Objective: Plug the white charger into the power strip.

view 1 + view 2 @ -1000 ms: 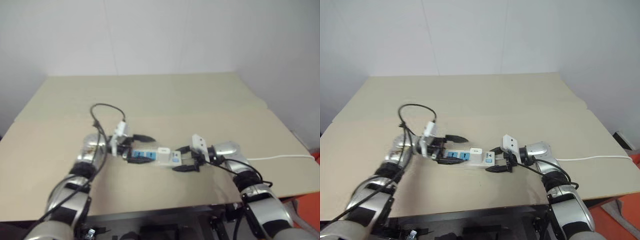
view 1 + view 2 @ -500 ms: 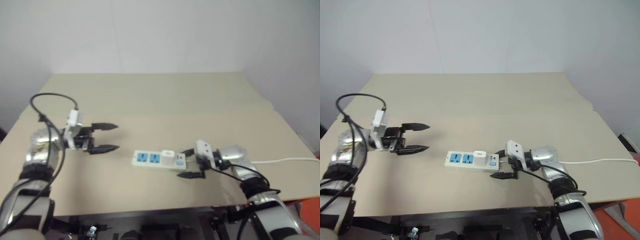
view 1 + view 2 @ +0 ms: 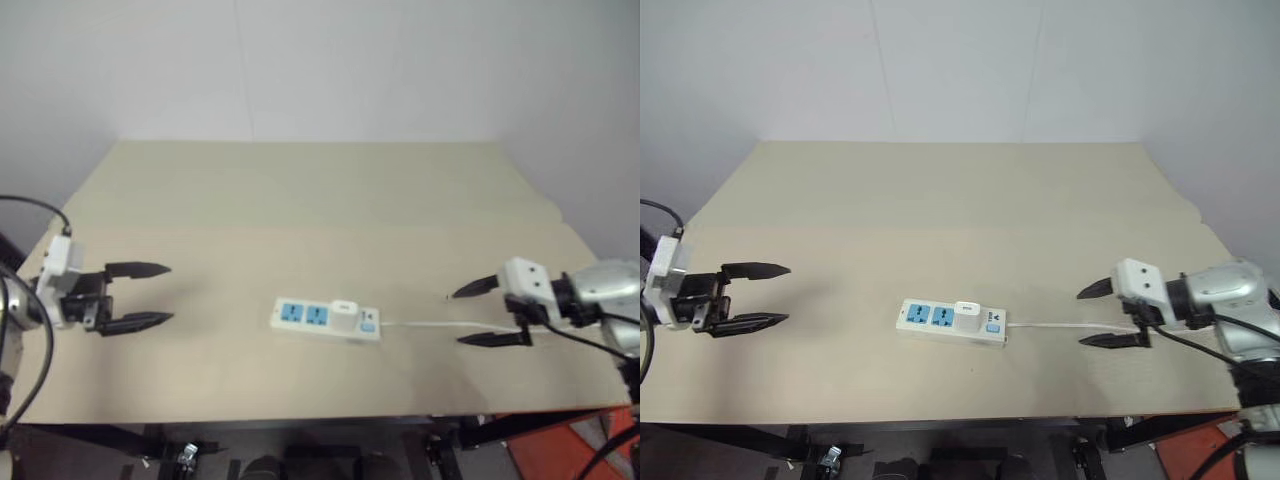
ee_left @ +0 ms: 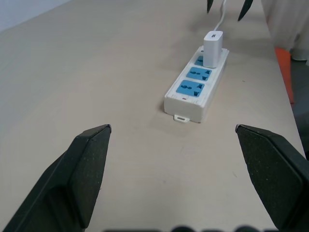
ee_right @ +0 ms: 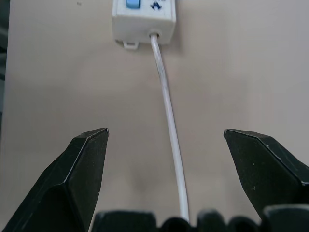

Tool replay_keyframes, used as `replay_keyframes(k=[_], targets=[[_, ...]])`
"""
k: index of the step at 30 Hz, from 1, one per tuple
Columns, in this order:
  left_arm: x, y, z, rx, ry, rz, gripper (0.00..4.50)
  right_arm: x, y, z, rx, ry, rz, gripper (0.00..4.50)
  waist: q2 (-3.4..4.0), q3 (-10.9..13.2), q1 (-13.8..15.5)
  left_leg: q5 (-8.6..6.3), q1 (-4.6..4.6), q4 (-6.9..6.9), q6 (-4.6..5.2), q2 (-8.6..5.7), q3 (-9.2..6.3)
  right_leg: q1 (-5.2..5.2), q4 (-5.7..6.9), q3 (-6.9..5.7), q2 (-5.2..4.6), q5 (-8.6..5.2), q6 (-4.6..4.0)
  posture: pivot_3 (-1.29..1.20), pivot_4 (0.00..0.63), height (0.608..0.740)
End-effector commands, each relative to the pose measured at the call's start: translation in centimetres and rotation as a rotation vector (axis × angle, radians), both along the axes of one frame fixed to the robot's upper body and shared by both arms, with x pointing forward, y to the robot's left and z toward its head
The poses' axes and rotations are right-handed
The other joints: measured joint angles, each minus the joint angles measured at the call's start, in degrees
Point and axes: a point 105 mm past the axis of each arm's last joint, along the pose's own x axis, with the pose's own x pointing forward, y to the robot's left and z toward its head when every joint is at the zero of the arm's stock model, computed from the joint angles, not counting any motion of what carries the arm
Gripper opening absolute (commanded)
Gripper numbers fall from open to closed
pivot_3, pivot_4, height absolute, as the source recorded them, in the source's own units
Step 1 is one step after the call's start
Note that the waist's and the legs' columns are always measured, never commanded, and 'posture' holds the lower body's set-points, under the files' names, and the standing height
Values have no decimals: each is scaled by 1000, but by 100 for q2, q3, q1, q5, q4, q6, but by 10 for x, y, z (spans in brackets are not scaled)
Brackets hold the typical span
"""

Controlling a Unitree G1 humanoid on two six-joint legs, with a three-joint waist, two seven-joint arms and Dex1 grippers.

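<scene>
Power strip point(image 3: 326, 319) mid-table point(image 3: 300, 200) — charger point(image 3: 345, 312) in its right socket; cord point(image 3: 440, 324) runs right.

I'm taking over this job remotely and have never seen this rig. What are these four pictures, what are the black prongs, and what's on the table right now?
The two wide pictures come from a stereo camera on a humanoid robot's head, looking down over a tan table. The other two come from cameras on its wrists, each looking along its own fingers. The black prongs are those fingers: the left gripper is at the table's left edge, the right gripper at its right side. Both are open and hold nothing. Between them lies the power strip, white with blue sockets, its cord running toward the right gripper. The white charger stands upright in the socket next to the switch end; the two other sockets are free.
</scene>
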Motion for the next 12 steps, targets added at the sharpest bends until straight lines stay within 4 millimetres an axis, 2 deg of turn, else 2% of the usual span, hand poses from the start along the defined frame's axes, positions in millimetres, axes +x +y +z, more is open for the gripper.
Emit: replay_keyframes(k=[1,12], targets=[[-5,2,15,16,-52,1,4500,-7,-7,16,6,-31,-6,4460,0,0,0,0,1,0,0,0,3,0,1,0,0,0,0,0,150,740],[-3,-4,12,3,-82,13,4500,-15,-11,16,33,-24,-58,4460,0,0,5,0,1,0,0,3,46,0,1,2,2,0,0,0,150,740]])
